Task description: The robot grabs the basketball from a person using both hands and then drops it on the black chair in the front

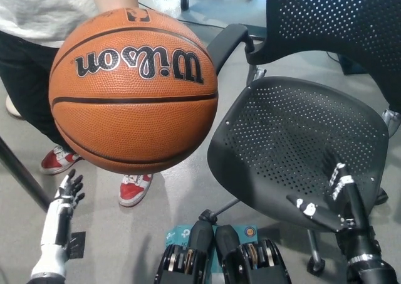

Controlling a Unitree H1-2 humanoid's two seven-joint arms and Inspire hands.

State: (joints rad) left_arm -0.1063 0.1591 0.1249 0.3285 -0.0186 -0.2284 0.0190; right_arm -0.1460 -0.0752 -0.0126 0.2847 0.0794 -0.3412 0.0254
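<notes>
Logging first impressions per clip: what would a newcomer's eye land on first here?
The orange Wilson basketball fills the upper left, held out by a person in red shoes. To its right stands the black chair, seat bare. Both hands hang low and open: the left hand at lower left, the right hand over the seat's edge.

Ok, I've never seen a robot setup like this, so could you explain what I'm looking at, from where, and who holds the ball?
This single picture comes from a camera on a humanoid robot's head, looking steeply down. A person standing opposite, in red-and-white sneakers, holds out an orange Wilson basketball close to the camera. The robot is not touching it: its white left hand shows low at the left, open, and its black right hand low at the right, over the seat of a black perforated office chair. Whether that hand is open is hard to tell. The floor is grey.
</notes>
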